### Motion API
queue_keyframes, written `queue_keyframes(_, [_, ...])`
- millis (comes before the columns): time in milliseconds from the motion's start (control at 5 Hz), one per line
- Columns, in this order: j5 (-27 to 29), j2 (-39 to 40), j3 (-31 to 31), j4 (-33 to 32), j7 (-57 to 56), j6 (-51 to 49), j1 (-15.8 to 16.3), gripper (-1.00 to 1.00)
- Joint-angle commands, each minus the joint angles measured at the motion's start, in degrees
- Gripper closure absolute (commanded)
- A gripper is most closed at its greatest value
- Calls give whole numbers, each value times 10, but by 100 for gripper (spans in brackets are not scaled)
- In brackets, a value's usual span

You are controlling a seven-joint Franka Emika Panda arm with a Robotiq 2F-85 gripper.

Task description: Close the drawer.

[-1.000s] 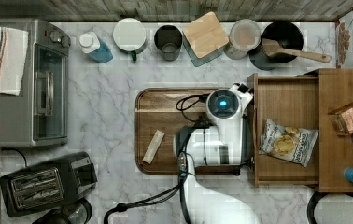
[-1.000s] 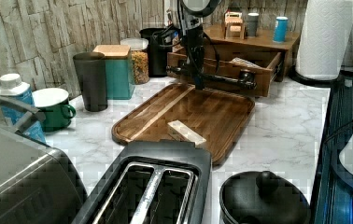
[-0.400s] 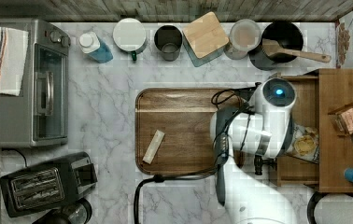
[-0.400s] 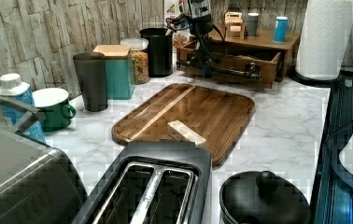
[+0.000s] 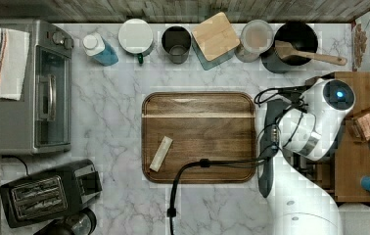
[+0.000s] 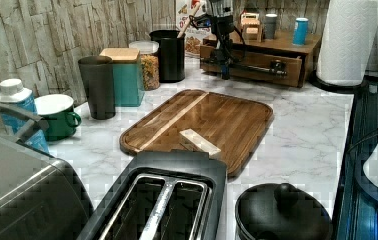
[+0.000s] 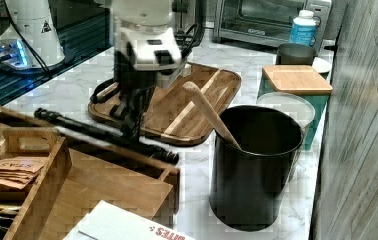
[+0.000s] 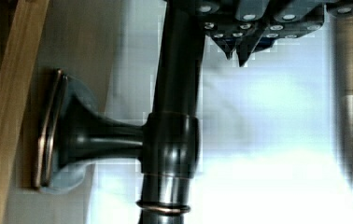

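Observation:
The drawer (image 6: 288,76) has a flat wooden front and a long dark handle bar (image 6: 251,67). It sits pushed far into the wooden cabinet (image 5: 357,164), its front close to the cabinet's face. My gripper (image 6: 225,73) points down, shut, with its fingertips close beside the handle bar (image 7: 84,128) on the side away from the drawer front. In the right view the gripper (image 7: 132,127) stands near one end of the bar. The wrist view has the bar (image 8: 174,140) and its mount on the wooden front (image 8: 4,116), with the gripper (image 8: 237,51) next to the bar, nothing between its fingers. In the top view my arm covers the drawer.
A dark wooden serving tray (image 5: 197,112) with a small pale block (image 5: 160,153) lies at the top view's centre. A black pot with a wooden spoon (image 5: 295,46) stands near the cabinet. A paper towel roll (image 6: 348,40), a toaster (image 5: 46,193) and a toaster oven (image 5: 26,88) line the edges.
My arm has travelled toward the top view's right, off the serving tray. The drawer has slid into the cabinet with it, and the snack bag inside is now out of sight.

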Motion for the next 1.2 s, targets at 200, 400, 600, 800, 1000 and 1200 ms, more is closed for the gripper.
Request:
queue_keyframes(200, [-65,-48,-127,23,17,109,-22,100])
queue_keyframes(400, [-41,-27,-95,39,-41,126,-59,100])
queue_keyframes(600, [-36,-26,-102,39,-44,126,-52,100])
queue_keyframes(800, [-35,-26,-104,39,-45,126,-50,100])
queue_keyframes(1000, [-35,-26,-105,39,-45,126,-50,100])
queue_keyframes(1200, [-35,-26,-105,39,-45,126,-50,100])
